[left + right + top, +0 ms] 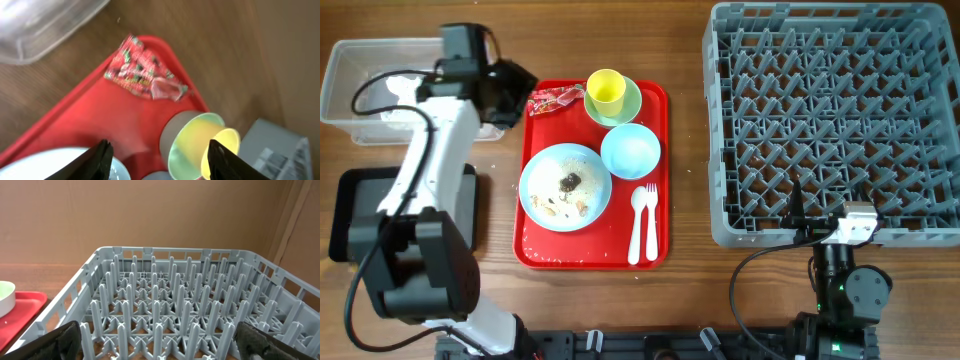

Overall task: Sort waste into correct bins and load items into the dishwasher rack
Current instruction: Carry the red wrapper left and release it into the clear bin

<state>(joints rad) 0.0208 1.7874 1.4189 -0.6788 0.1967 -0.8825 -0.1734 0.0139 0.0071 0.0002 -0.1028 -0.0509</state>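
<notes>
Red wrapper lay crumpled in the far left corner of the red tray, flat on its floor and close to the raised rim. Above it, and a little short of it, hung the left claw, partly open with nothing in it. Just beside the red wrapper stood the yellow cup, nested in the green bowl. Tight company on that side!

By the look of it, the step in hand was picking that wrapper up. To do it well, the fingers wanted to come down on either side of the crumpled middle, clear of cup and rim. They needed to go low enough to pinch the thin foil rather than skate over it, then close gently and lift straight.

On the bench, the clear tub sat just off that corner and the black tray sat nearer the robot, a short carry to either. The plate carried its food scraps. Over at the rack, the right claw rested by the near edge, wide open and empty.
</notes>
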